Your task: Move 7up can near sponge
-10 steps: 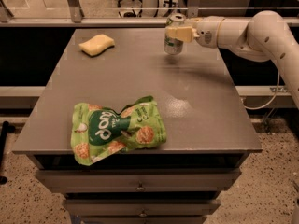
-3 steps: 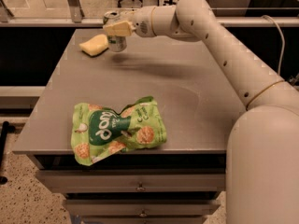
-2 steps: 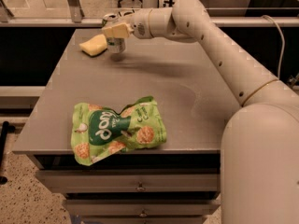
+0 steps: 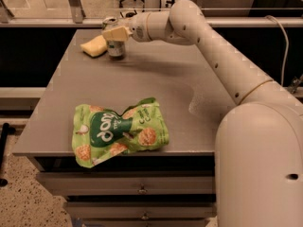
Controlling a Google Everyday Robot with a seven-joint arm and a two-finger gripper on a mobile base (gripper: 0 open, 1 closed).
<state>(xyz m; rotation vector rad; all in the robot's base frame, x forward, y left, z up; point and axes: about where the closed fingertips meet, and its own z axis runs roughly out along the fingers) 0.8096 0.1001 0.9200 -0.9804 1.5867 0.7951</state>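
Note:
The 7up can (image 4: pixel 114 46) stands upright at the far left of the grey table (image 4: pixel 156 84), right next to the pale yellow sponge (image 4: pixel 94 46). My gripper (image 4: pixel 114 33) reaches in from the right and is opening around the can, one finger (image 4: pixel 116 33) across its upper front. The can's base looks to be at the table's surface. The white arm stretches from the lower right across the table to it.
A large green snack bag (image 4: pixel 118 131) lies near the table's front left edge. Drawers (image 4: pixel 142 189) sit below the tabletop. A rail and office chairs are beyond the far edge.
The gripper carried the can from the far right of the table to the far left beside the sponge, and over the last second it lowered slightly.

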